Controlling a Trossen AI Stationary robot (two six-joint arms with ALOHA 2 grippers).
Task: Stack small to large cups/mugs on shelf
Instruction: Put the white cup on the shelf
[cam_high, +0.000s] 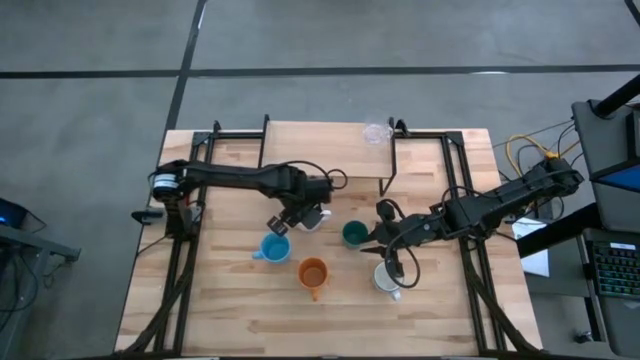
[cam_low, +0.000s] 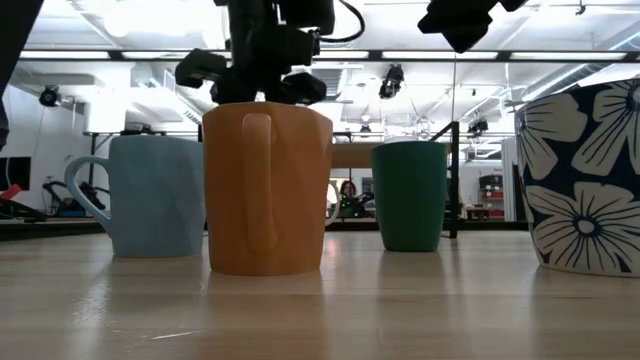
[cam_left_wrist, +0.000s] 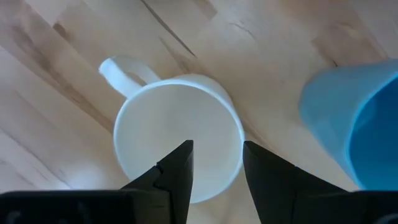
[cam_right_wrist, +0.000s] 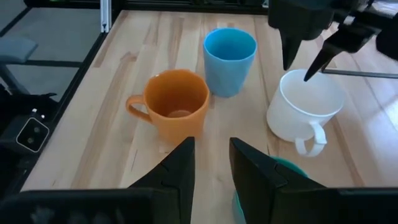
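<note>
Starting at the left, your left gripper (cam_high: 300, 212) hangs directly above the white mug (cam_left_wrist: 178, 142), fingers spread and holding nothing, one finger over the mug's mouth and the other beyond its rim. The mug stands upright on the table, just beside the light blue mug (cam_high: 274, 248). It looks rigid, glazed and likely slippery, so pinch the wall across the rim, away from the handle. The orange mug (cam_high: 313, 273) sits close in front; lift straight up first. Further right, the teal cup (cam_high: 354, 234) stands below your right gripper (cam_high: 378, 240), only slightly open and empty. The shelf (cam_high: 325, 148) holds only a clear glass (cam_high: 376, 132) at its right end.
</note>
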